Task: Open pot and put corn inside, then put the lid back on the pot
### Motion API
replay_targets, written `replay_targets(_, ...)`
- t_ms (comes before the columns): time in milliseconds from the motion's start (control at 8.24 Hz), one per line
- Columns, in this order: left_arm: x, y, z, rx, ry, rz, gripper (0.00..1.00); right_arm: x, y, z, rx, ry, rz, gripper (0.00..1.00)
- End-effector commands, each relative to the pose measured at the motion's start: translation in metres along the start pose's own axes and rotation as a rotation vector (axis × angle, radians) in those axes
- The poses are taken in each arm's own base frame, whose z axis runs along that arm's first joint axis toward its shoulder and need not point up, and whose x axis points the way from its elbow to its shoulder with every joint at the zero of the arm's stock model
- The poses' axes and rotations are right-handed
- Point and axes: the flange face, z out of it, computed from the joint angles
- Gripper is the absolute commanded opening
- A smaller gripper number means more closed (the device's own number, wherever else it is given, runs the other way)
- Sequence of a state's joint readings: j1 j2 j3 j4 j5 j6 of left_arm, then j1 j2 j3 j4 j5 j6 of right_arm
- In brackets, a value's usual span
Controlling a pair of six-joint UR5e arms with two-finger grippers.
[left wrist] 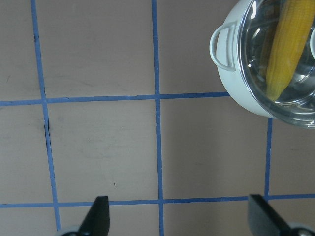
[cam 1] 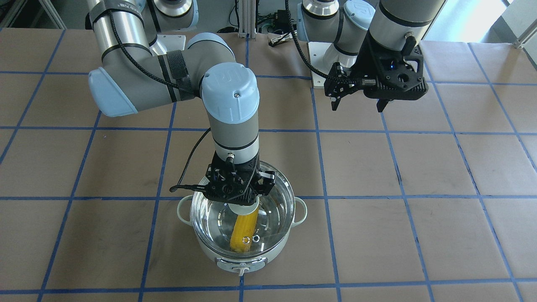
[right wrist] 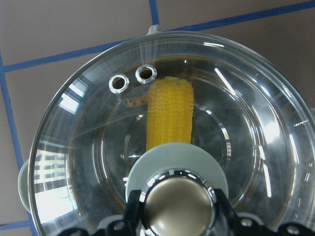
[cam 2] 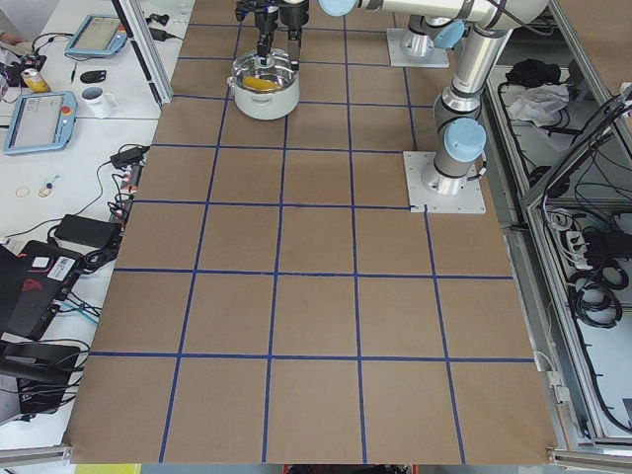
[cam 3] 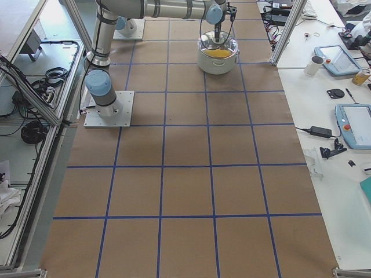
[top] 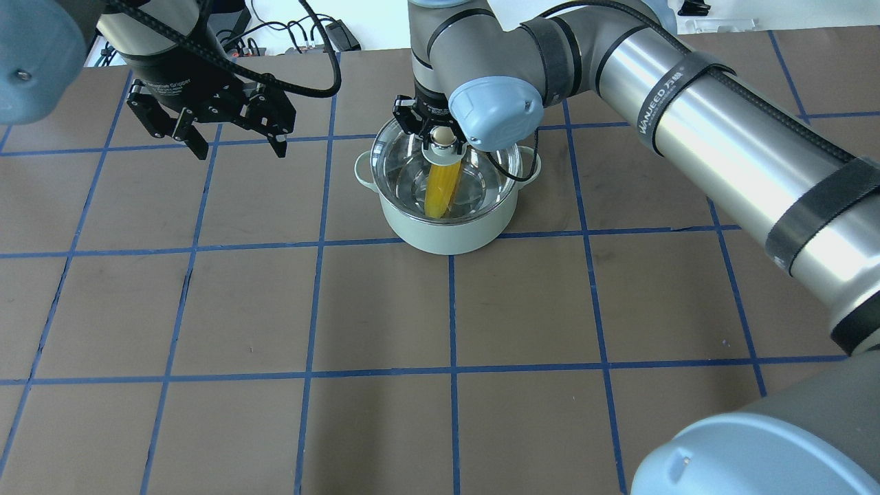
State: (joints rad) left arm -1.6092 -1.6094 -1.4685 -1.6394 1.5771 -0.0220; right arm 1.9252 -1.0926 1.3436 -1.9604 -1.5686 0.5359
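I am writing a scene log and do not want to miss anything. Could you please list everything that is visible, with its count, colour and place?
pot: one, pale mint-white, on the table under the right gripper.
lid: one, clear glass with a beige knob, on the pot.
corn: one, yellow, lying inside the pot under the lid.
table: one, brown cover with a blue tape grid.
mug: one, white, on the side bench.
teach pendants: two, grey-blue, on the side bench.
left gripper: one, black, open, above bare table beside the pot.
right gripper: one, black, closed on the lid's knob.
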Motion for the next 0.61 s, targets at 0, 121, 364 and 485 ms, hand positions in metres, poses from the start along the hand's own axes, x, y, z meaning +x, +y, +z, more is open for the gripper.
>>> replay_targets(0, -0.0008, -0.0006, 0.0003, 0.000, -0.007, 0.002, 1.00, -0.0001, -0.0001, 0.0015, -0.002, 0.000, -0.008, 0.00)
replay_targets(121, -0.0001, -0.0013, 0.0009, 0.000, -0.001, 0.001, 1.00, -0.0001, -0.0003, 0.0025, -0.003, 0.002, -0.013, 0.00)
replay_targets(364, 0.0000, -0.0017, 0.0024, -0.003, 0.000, 0.001, 1.00, 0.0001, 0.0000, 0.0033, -0.004, 0.003, -0.013, 0.00)
replay_targets(485, 0.0001, -0.0022, 0.0032, -0.004, 0.000, 0.002, 1.00, 0.0002, -0.0001, 0.0033, -0.003, 0.004, -0.011, 0.00)
